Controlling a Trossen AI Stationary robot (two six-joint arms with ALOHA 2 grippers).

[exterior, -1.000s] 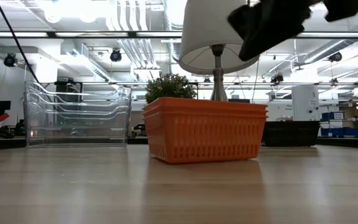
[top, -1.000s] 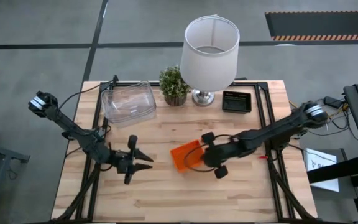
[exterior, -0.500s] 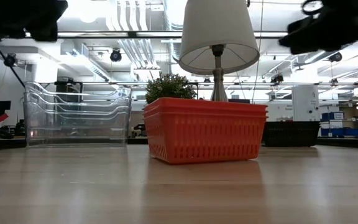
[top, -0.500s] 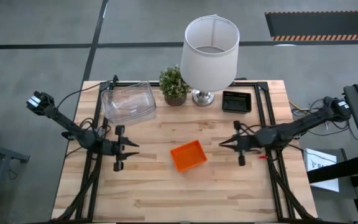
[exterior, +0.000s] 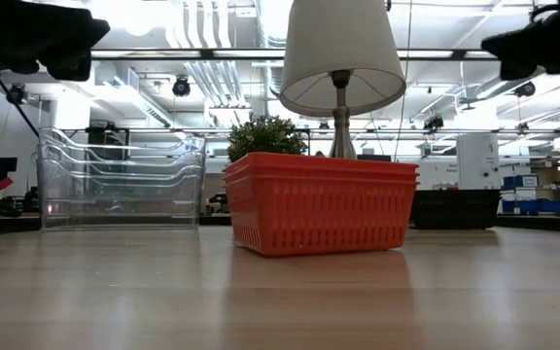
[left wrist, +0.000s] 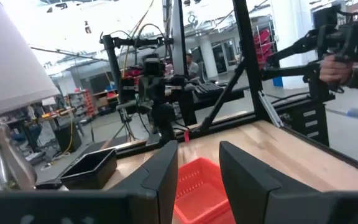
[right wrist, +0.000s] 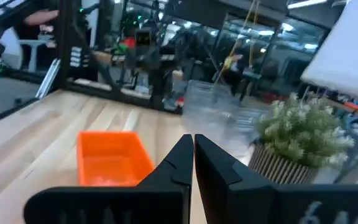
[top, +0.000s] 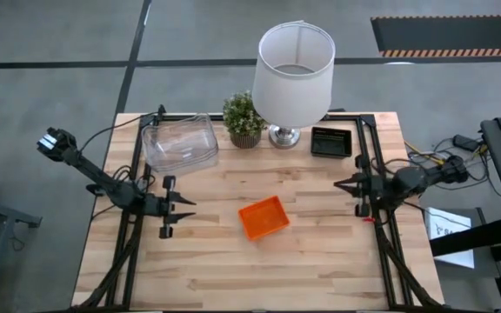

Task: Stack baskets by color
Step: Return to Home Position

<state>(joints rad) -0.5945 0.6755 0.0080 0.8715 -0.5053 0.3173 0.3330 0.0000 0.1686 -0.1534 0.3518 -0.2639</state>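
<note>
The orange baskets [top: 263, 217] stand nested in one stack [exterior: 321, 202] on the middle of the table. The clear bins [top: 179, 143] sit nested at the far left [exterior: 120, 180]. The black baskets [top: 330, 141] rest at the far right, beside the lamp. My left gripper [top: 190, 207] hovers open and empty left of the orange stack, pointing toward it [left wrist: 199, 149]. My right gripper [top: 337, 184] hangs shut and empty near the table's right edge, pointing left [right wrist: 192, 140]. Both stand well above the table.
A white-shaded lamp [top: 292, 65] and a small potted plant [top: 243, 118] stand at the far edge between the clear bins and the black baskets. Bare wood lies across the near half of the table [top: 250, 269]. Black frame rails run along both table sides.
My right gripper has drawn back from over the orange stack toward the table's right edge, turning from pointing down to about level. My left gripper has pulled back a little toward the left edge, then held still. The orange stack has stayed in place.
</note>
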